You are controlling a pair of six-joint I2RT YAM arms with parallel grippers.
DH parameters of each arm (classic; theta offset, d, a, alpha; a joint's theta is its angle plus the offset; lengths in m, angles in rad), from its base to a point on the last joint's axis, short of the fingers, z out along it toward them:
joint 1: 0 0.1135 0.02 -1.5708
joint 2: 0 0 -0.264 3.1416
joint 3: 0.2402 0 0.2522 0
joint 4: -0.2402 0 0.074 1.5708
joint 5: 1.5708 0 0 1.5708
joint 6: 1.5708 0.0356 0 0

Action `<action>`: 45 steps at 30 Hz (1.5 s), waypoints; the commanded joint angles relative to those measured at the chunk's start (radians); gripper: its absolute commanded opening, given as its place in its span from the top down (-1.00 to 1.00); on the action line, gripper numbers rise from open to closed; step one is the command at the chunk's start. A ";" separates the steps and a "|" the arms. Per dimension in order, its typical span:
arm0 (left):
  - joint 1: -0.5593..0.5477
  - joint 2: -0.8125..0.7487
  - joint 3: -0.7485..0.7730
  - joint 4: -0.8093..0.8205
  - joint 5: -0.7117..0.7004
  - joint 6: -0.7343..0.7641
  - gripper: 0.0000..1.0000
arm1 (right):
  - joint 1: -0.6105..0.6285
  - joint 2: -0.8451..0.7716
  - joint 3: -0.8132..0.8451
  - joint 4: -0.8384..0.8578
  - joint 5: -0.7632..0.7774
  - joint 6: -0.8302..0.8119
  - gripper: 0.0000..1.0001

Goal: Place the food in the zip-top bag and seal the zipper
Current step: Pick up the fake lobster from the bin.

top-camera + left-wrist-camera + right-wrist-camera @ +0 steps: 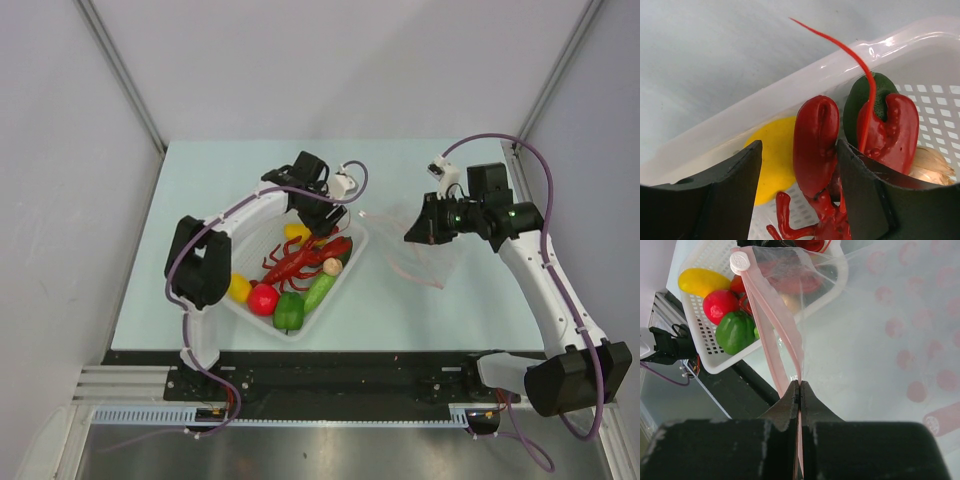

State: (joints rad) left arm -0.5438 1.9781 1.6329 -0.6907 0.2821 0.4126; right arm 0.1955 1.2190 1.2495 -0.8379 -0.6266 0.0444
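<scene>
The zip-top bag [415, 248] is held at its mouth beside the white basket [296, 334], above the tabletop [400, 310]. Its pink zipper [775, 330] is pinched between the fully closed jaws of the right gripper [799, 386]. The food is seen in the basket. One claw of the red lobster [815, 145] is straddled by the left gripper [800, 150], whose jaws are parted, with a gap left on one side.

The top view looks down from above and behind the arm bases [205, 352] over the whole tabletop [420, 305]. The left wrist view sits very close to the white basket [790, 95]; the right wrist view looks along its fingers [785, 410] at that same basket, farther off
</scene>
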 commanded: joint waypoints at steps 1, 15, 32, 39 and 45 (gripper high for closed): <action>-0.008 0.018 -0.001 -0.001 -0.004 0.022 -0.32 | -0.010 -0.001 0.008 0.028 -0.021 -0.003 1.00; -0.008 -0.033 0.021 -0.062 0.017 0.025 0.27 | -0.019 0.002 0.004 0.033 -0.033 -0.011 1.00; -0.007 -0.303 0.080 -0.145 0.031 -0.060 1.00 | -0.059 -0.084 0.014 0.105 -0.147 0.136 1.00; -0.005 -0.390 0.143 -0.116 0.034 -0.103 1.00 | -0.061 -0.085 0.005 0.147 -0.219 0.250 1.00; -0.005 -0.423 0.263 -0.112 0.048 -0.146 1.00 | -0.067 -0.082 0.005 0.206 -0.265 0.331 1.00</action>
State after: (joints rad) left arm -0.5495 1.6299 1.7855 -0.8337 0.2993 0.3206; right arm 0.1356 1.1519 1.2434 -0.7132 -0.8284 0.2871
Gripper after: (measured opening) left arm 0.410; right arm 0.010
